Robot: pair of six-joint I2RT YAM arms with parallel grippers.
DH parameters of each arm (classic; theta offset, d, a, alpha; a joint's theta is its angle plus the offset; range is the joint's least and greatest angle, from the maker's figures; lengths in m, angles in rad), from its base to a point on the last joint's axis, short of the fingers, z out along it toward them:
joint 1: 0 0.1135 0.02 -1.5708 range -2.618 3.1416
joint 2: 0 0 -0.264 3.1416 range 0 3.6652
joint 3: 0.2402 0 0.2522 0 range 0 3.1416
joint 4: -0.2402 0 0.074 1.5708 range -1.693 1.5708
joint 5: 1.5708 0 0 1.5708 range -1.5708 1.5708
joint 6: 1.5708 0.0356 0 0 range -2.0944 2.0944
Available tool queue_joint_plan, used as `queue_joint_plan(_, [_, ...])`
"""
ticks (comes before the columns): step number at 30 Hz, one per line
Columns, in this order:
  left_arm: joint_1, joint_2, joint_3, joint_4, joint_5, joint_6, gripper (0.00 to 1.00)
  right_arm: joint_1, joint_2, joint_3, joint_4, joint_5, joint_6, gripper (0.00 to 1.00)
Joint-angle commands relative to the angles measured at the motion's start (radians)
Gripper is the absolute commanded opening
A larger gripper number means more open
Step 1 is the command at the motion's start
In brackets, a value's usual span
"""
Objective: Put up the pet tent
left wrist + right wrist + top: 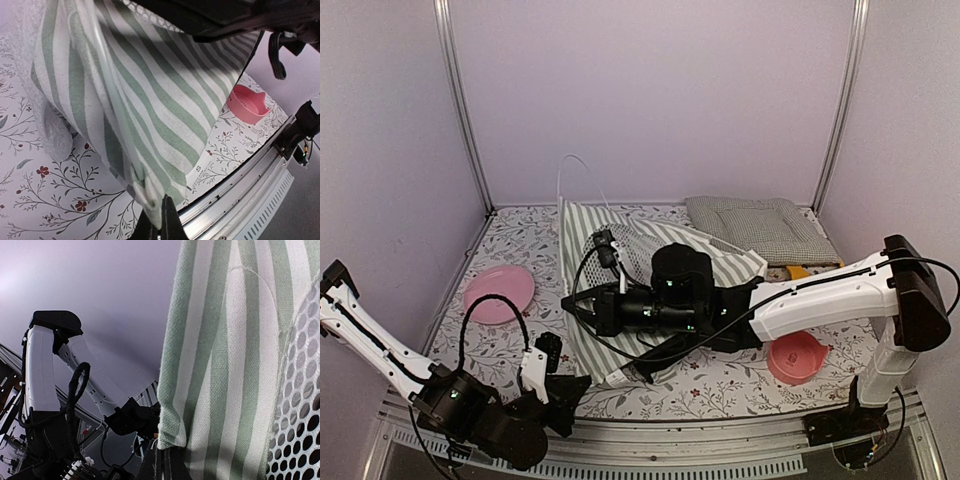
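Pet tent (582,250) (striped, lying slumped) is pinched by left claw (161,212) and right claw (165,457).

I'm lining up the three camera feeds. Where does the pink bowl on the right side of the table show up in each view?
Top external: the pink bowl sits at lower right, to the right of the fabric.
Left wrist: the pink bowl is right of centre, just past the fabric's edge.
Right wrist: not in it.
Shared landmark: the striped pet tent, seen in all three.
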Motion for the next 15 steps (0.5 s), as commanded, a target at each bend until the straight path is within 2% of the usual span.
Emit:
queue_joint_plan(1, [-0.03, -0.007, 0.012, -0.067, 0.049, -0.034, 0.0, -0.015, -0.027, -0.013, 0.058, 0.063, -0.011, 0.0])
queue_joint_plan(9, [-0.024, -0.023, 0.008, -0.067, 0.04, -0.034, 0.0, -0.002, -0.023, -0.029, 0.067, 0.054, 0.002, 0.0])
queue_joint_plan(15, [-0.015, -0.044, 0.01, -0.033, 0.04, 0.027, 0.0, 0.005, -0.008, -0.032, 0.074, 0.055, 0.008, 0.0])
